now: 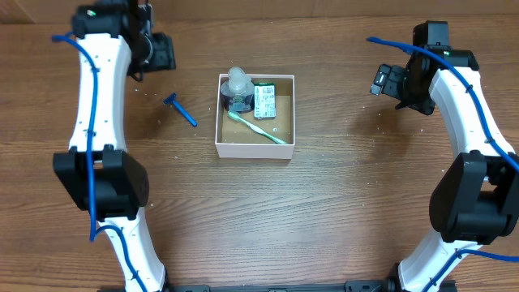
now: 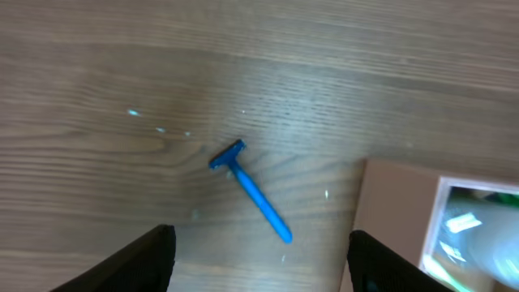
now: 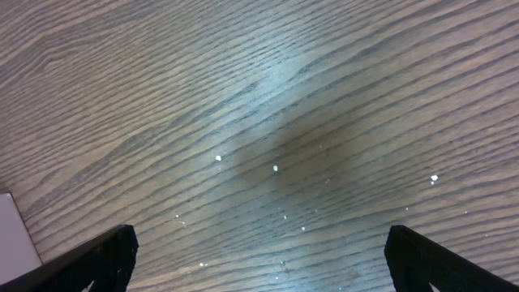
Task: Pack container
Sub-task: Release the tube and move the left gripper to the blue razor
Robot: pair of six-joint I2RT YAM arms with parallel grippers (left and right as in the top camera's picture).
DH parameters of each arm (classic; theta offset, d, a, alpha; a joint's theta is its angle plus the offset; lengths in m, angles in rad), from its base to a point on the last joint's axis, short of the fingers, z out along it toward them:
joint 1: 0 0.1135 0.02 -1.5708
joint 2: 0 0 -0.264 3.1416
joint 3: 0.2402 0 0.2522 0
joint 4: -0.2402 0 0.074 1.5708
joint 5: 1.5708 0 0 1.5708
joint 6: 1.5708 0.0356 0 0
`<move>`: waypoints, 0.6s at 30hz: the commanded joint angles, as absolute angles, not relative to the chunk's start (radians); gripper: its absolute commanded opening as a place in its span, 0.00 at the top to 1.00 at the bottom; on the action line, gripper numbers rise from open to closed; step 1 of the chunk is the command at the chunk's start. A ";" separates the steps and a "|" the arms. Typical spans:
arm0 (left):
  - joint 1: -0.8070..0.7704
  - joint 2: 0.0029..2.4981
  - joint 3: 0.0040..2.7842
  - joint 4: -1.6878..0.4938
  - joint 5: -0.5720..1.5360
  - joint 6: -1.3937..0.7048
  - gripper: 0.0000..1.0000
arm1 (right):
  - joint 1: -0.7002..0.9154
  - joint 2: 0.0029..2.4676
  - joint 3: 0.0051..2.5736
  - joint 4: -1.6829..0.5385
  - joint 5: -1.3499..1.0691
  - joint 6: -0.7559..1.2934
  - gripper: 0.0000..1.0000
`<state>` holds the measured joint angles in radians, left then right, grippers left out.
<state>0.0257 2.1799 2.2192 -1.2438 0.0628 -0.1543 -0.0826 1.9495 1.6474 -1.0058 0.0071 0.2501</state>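
Your left arm (image 1: 96,105) and right arm (image 1: 474,122) stand nearest the overhead lens, one at each side of the wooden table (image 1: 324,203). You have the left gripper (image 2: 261,238) partly open and holding nothing. The right gripper (image 3: 261,234) is wide open and likewise empty over bare wood. One container (image 1: 254,150), white-walled with a brown floor, sits between the arms at mid-table. You can count three things inside it:

- one clear bottle (image 1: 238,91) in the far left corner
- one green-and-white packet (image 1: 264,100) just beside the bottle, its print too small to read
- one green toothbrush (image 1: 259,128) lying slantwise in front of both

One blue razor (image 1: 182,109) lies on the table to the container's left, apart from it.
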 commanded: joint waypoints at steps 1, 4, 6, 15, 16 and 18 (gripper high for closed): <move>0.005 2.207 2.050 -1.128 0.048 -0.283 0.30 | -0.079 1.921 1.664 -1.000 0.013 0.246 0.00; -0.007 2.207 1.930 -1.019 0.047 -0.322 0.31 | -0.079 1.921 1.664 -1.000 0.013 0.246 0.00; -0.008 2.207 1.879 -0.972 0.048 -0.334 0.32 | -0.079 1.921 1.664 -1.000 0.013 0.246 0.00; -0.008 2.209 1.707 -0.820 0.039 -0.374 0.34 | -0.079 1.921 1.664 -1.000 0.013 0.247 0.00; -0.008 2.211 1.694 -0.805 0.033 -0.375 0.34 | -0.079 1.921 1.664 -1.000 0.013 0.247 0.00; -0.009 2.215 1.673 -0.783 0.017 -0.385 0.35 | -0.079 1.921 1.664 -1.000 0.013 0.246 0.00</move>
